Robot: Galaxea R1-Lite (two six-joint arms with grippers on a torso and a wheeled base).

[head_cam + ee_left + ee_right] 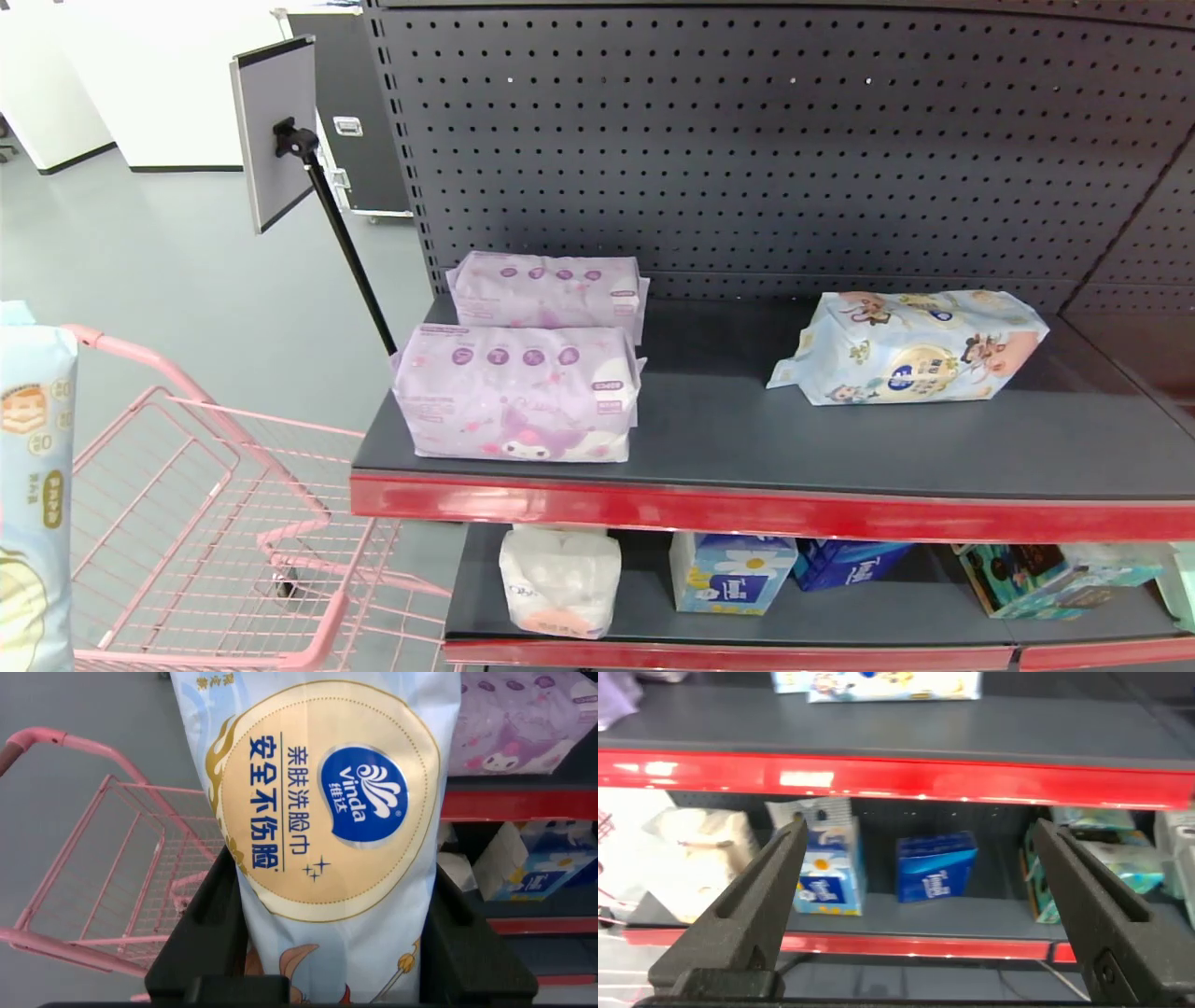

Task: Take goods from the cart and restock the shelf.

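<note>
Squarely clamped the pale-blue tissue pack (327, 812) between the left gripper's (329, 896) fingers, upright by the pink cart (215, 523), left of the shelf (747, 439); held the right gripper (924, 859) spread wide and empty before the lower shelf (971, 917); noted a purple pack (518, 392) up top.

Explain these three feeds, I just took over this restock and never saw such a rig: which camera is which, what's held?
It is a two-armed wheeled robot. The wide picture comes from its head, looking down at the shelf; the other two come from a camera on each wrist. On the shelf lie a front purple pack, a back purple pack and a pale blue pack. The pink cart stands at the robot's left. The left end effector is shut on a tall pale pack, held upright by the cart. The right end effector is open and empty, facing the lower shelf.
</note>
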